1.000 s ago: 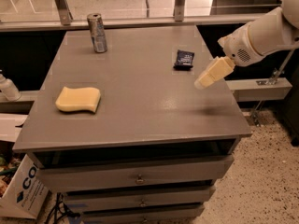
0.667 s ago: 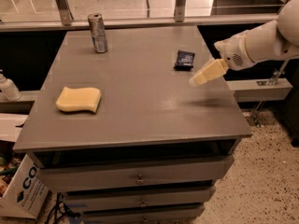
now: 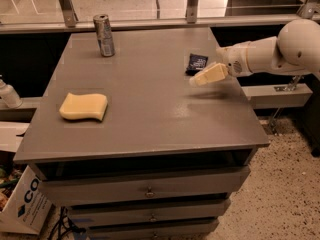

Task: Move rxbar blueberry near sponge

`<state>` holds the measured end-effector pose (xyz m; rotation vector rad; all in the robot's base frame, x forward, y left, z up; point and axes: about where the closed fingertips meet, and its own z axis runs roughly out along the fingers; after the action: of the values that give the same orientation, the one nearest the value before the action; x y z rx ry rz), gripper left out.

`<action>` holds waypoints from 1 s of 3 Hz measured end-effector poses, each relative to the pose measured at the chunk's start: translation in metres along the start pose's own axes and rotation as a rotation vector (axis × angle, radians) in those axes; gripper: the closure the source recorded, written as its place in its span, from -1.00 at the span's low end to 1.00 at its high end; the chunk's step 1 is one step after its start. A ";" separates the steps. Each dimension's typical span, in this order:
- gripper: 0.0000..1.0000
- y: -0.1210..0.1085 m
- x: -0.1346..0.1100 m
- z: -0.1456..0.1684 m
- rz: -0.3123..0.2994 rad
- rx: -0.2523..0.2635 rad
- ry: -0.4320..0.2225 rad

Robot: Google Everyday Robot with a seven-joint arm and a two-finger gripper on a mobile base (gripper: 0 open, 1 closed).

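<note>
The rxbar blueberry (image 3: pixel 197 63) is a small dark navy wrapper lying flat near the right edge of the grey table (image 3: pixel 150 124). The sponge (image 3: pixel 83 106) is pale yellow with wavy edges and lies on the table's left side. My gripper (image 3: pixel 200 79) reaches in from the right on a white arm and hovers just in front of and partly over the near edge of the wrapper. It holds nothing that I can see.
A silver can (image 3: pixel 104 35) stands upright at the back left of the table. Drawers (image 3: pixel 145 189) run below the tabletop. A cardboard box (image 3: pixel 22 204) sits on the floor at left, and a white bottle (image 3: pixel 7 94) stands beside the table.
My gripper has moved left and toward the back, closing in on the blue wrapper. The wrapper, sponge and can have not moved.
</note>
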<state>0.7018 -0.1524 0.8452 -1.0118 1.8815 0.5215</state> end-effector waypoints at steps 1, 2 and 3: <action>-1.00 -0.011 0.000 0.023 0.011 0.001 -0.032; -0.73 -0.016 0.000 0.038 0.021 0.003 -0.044; -0.33 -0.018 0.006 0.044 0.030 0.006 -0.056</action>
<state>0.7379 -0.1344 0.8191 -0.9574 1.8498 0.5563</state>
